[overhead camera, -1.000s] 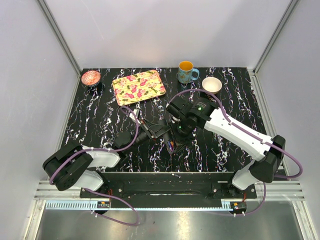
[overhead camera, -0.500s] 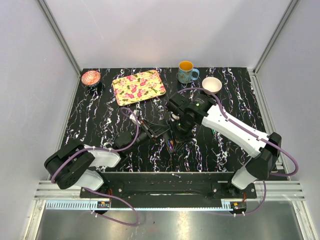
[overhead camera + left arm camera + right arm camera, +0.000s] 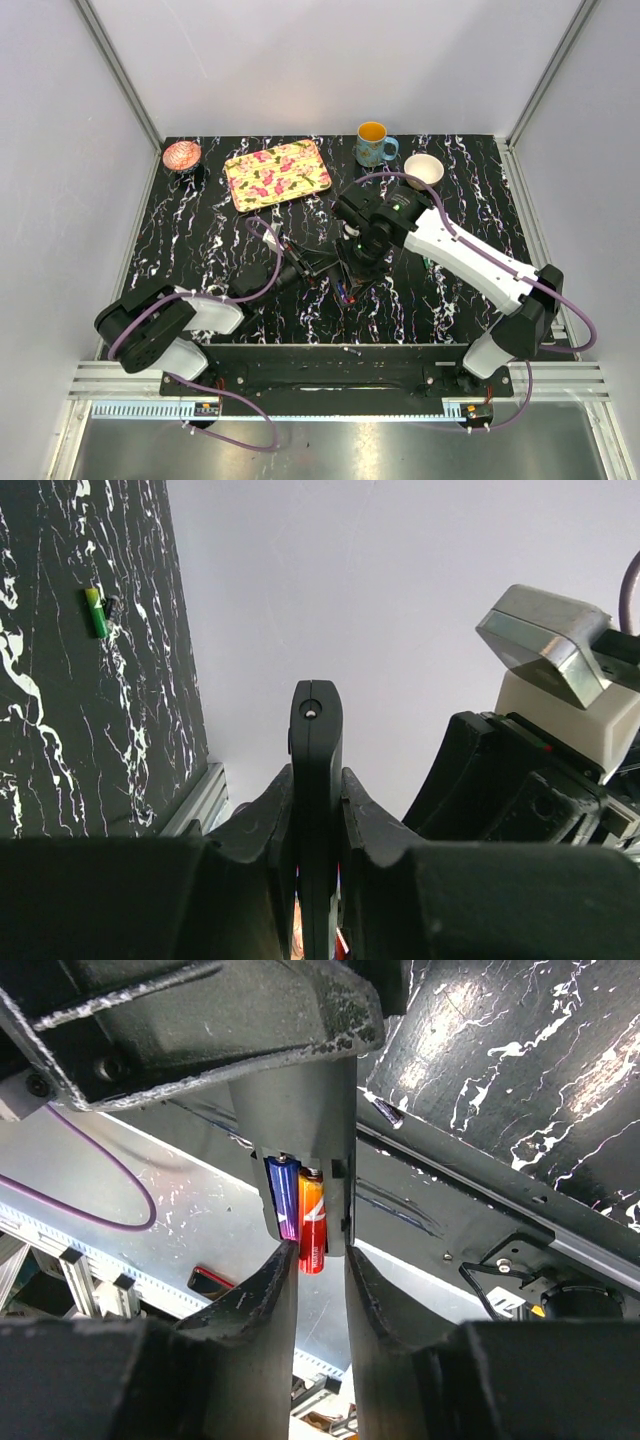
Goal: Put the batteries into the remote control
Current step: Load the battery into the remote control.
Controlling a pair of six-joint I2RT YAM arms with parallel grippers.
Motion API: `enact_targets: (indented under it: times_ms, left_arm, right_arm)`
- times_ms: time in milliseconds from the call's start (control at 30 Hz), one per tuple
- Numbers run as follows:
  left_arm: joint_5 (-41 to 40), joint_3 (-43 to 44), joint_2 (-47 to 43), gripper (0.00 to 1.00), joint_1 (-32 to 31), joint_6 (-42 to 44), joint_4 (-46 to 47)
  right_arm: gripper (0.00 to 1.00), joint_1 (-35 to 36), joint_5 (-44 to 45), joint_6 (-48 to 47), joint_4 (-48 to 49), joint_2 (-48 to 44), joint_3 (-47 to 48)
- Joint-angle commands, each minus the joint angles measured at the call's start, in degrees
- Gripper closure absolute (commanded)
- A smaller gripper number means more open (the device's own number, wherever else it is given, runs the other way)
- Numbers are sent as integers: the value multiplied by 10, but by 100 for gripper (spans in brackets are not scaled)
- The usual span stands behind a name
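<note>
Top: meeting of left gripper (image 3: 316, 268) and right gripper (image 3: 350, 270) at centre.

Left wrist: clamped tight on remote control (image 3: 316, 770), held edge-on.

Right wrist: slightly parted around red battery (image 3: 312, 1228), beside blue battery (image 3: 283, 1200); both in remote control's bay. Likely near done; final seating left, cover unseen.

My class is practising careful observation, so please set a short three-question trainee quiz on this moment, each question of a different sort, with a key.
1. True or false: the left gripper is shut on the flat black remote control.
2. How many slim cylindrical batteries show in the remote's open compartment, right wrist view? A none, B one, C two.
3. Fill in: the yellow floral tray lies between the round pink bowl and the blue ____.
Key: 1 true. 2 C, a red one beside a blue one. 3 mug.
</note>
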Motion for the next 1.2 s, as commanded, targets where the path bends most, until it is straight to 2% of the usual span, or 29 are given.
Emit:
enact_targets:
  times_ms: [0,200,300,400,433,467,500,567,600,633,667,767,1000,1167]
  left_arm:
    - [-15,7,8,100,-4,-19,201]
    - [-16,9,21,100,-4,-23,205]
    - [-16,9,23,100,-4,-26,205]
    - [-10,10,24,100,-2,-33,210]
    - [-2,10,24,100,0,-35,213]
    - [4,11,25,100,2,-36,215]
    - [11,14,25,100,3,-42,216]
    - [28,14,24,100,6,-46,214]
    - [33,15,24,100,7,-51,214]
    - [41,15,23,100,8,-52,213]
    - [45,16,18,100,9,-52,207]
    - [57,17,2,100,9,-50,180]
    - [82,37,-29,100,9,-27,121]
    - [89,53,-32,100,8,-26,103]
  right_arm:
    - [64,-7,14,-9,-5,1,34]
    - [56,-7,14,-2,-5,-8,53]
    - [56,-7,22,0,-4,-19,69]
    - [56,-7,67,5,29,-58,63]
    - [56,-7,100,6,70,-74,50]
    - [55,-7,116,13,100,-114,30]
    - [55,-7,128,18,135,-139,-30]
    - [52,-7,172,25,259,-221,-108]
    - [49,-7,178,28,305,-250,-193]
    - [45,-7,194,31,388,-281,-234]
    - [31,-8,204,50,424,-336,-302]
    - [18,-8,201,45,521,-419,-391]
    - [8,-8,64,43,641,-487,-496]
    - [6,-8,20,53,712,-490,-540]
